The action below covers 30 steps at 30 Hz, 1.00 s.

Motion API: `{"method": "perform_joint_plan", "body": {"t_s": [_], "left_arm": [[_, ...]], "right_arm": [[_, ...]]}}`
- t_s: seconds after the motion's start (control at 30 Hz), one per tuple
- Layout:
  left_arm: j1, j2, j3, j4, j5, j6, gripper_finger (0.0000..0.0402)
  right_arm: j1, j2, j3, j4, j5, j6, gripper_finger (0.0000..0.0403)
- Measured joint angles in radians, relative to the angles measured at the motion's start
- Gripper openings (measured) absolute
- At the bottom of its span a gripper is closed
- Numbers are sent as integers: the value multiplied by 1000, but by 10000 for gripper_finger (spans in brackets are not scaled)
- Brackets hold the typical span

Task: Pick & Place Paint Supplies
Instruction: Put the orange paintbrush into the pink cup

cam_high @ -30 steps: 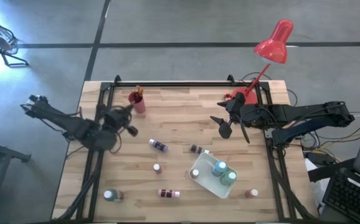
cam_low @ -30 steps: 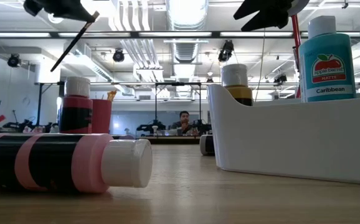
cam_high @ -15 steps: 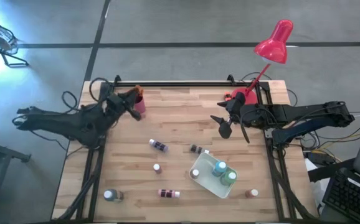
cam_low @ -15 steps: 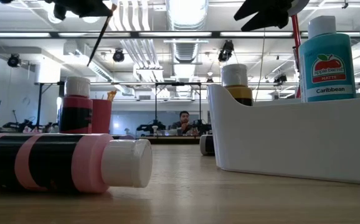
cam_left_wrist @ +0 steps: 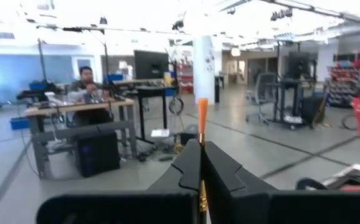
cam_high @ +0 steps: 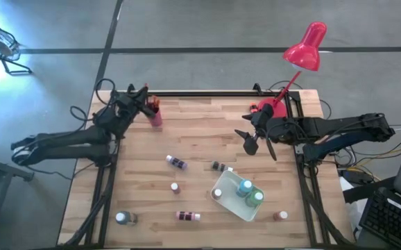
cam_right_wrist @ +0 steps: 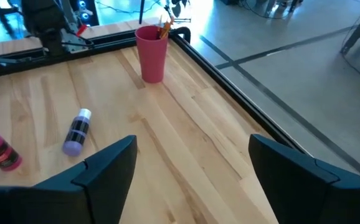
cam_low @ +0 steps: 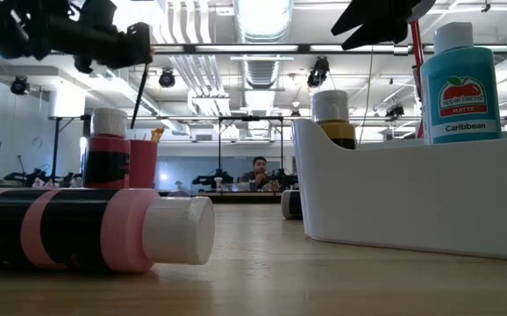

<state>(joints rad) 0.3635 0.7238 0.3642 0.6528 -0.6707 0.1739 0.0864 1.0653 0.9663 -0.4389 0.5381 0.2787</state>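
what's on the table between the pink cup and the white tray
In the high view, two lying bottles: a purple paint bottle and a dark paint bottle lie between the pink cup and the white tray.

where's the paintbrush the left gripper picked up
The paintbrush is pinched in the left gripper at the table's far left corner in the high view, hanging nearly upright right over the pink cup.
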Motion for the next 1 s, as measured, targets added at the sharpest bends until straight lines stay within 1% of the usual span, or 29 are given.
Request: {"method": "perform_joint_plan", "body": {"t_s": [0.1, 0.23, 0.43, 0.67, 1.0], "left_arm": [[27, 5, -54, 102, 8, 35, 4], [49, 6, -102, 169, 65, 28, 4], [67, 40, -171, 295, 95, 38, 4], [113, 138, -240, 450, 157, 36, 4], [136, 291, -297, 639, 169, 38, 4]], "right_arm": [[0, 0, -8, -1, 15, -1, 313], [0, 0, -12, 0, 18, -2, 322], [0, 0, -14, 1, 41, -2, 327], [0, 0, -14, 1, 42, -1, 315], [0, 0, -14, 2, 42, 2, 297]]}}
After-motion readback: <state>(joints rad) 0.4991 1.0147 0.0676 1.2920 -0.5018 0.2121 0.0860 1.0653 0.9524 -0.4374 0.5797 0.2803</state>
